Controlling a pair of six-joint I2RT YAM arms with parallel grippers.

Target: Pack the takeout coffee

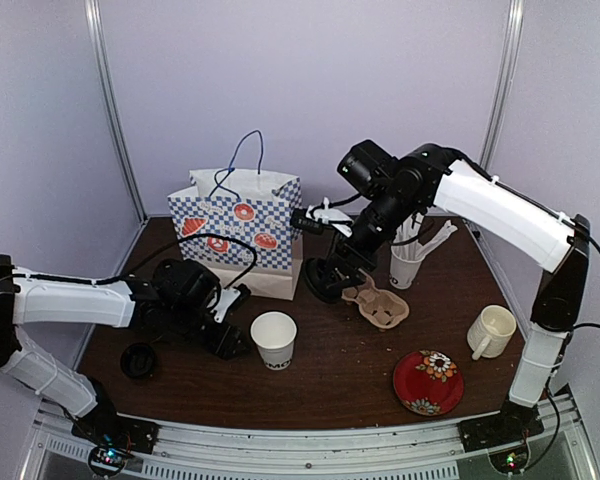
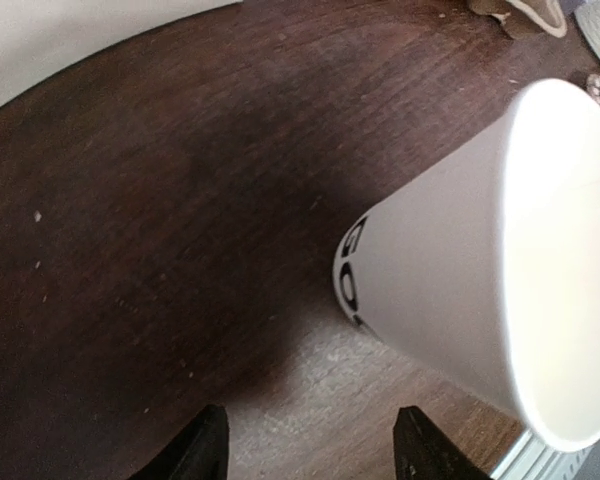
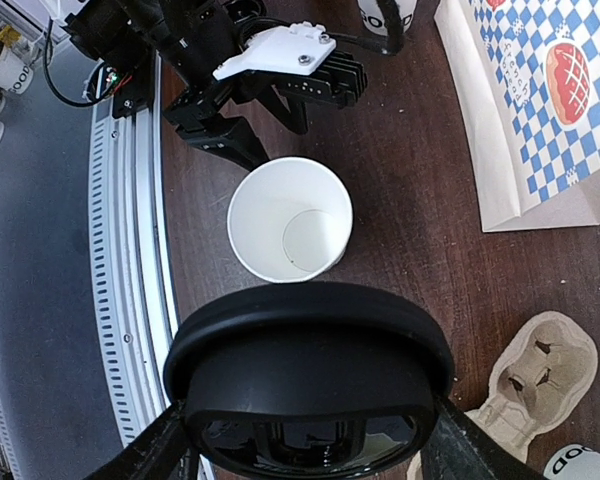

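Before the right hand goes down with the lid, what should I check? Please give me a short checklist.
1. Black lid gripped in right hand: ok.
2. Paper cup upright, mouth uncovered, nothing inside: ok.
3. Lid directly above cup: not ok, it hangs to one side.
4. Left hand steadying cup: not ok, open, cup outside its fingers.
5. Lid level: cannot tell.

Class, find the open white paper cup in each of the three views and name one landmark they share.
Top external: paper cup front centre.
Left wrist: paper cup fills the right side.
Right wrist: paper cup at centre, seen from above.
Shared landmark: dark table beneath it.
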